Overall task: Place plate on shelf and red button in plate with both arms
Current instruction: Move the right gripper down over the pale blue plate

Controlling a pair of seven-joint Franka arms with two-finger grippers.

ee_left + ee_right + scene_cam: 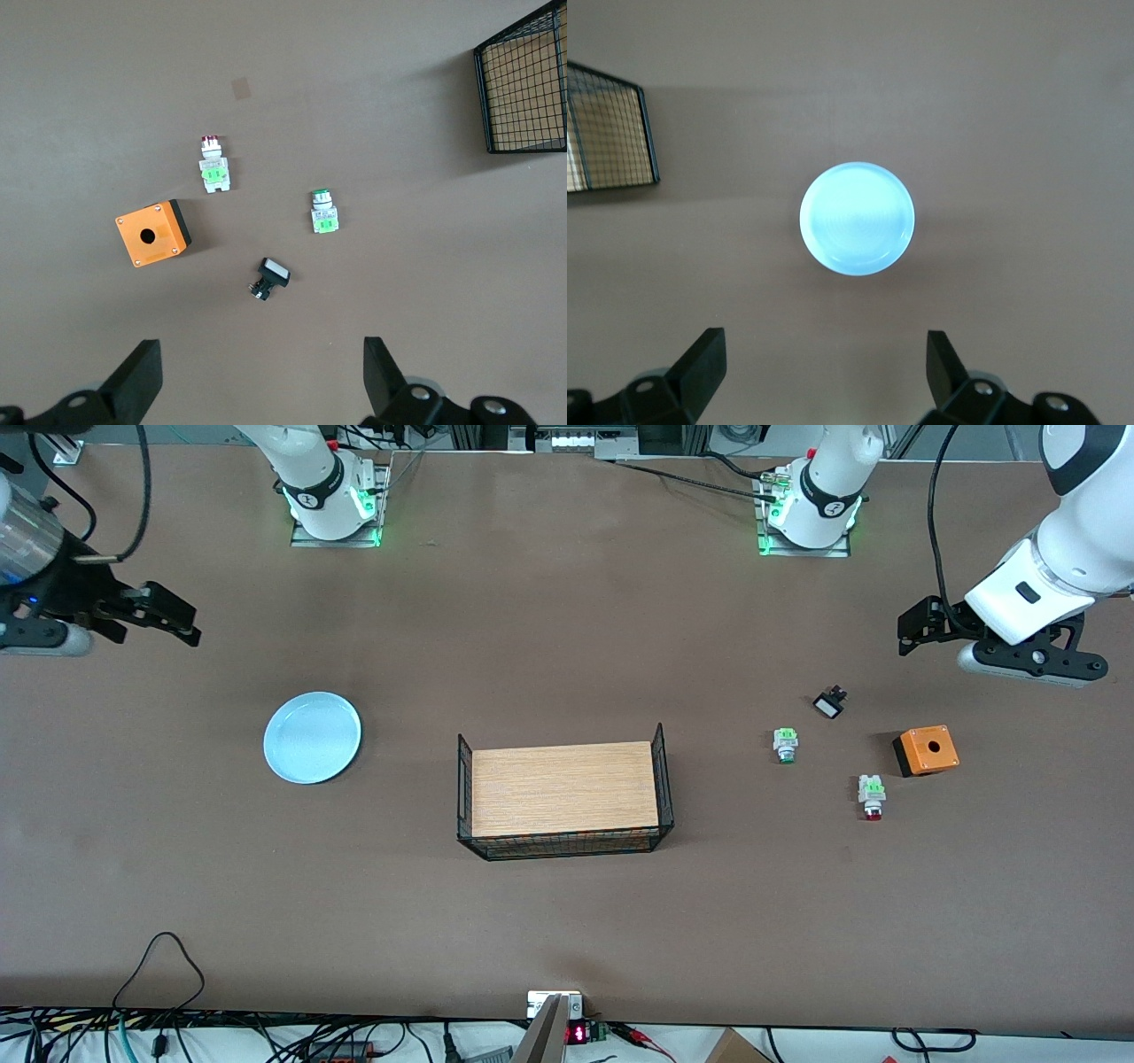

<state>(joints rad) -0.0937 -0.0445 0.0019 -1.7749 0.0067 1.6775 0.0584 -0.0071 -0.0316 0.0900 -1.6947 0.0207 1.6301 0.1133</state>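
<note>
The light blue plate point(312, 737) lies flat on the brown table toward the right arm's end; it also shows in the right wrist view point(857, 218). My right gripper point(182, 618) point(824, 354) hangs open and empty above bare table beside the plate. The red button point(872, 795), with a white and green body and a red cap, lies on its side toward the left arm's end; it also shows in the left wrist view point(213, 164). My left gripper point(912, 627) point(261, 363) hangs open and empty above the table near the small switches.
A black wire basket point(663, 779) with a wooden floor stands mid-table. Near the red button lie a green-and-white switch point(785, 745) point(322, 212), an orange box with a hole point(926, 750) point(152, 233) and a small black switch point(830, 703) point(270, 277).
</note>
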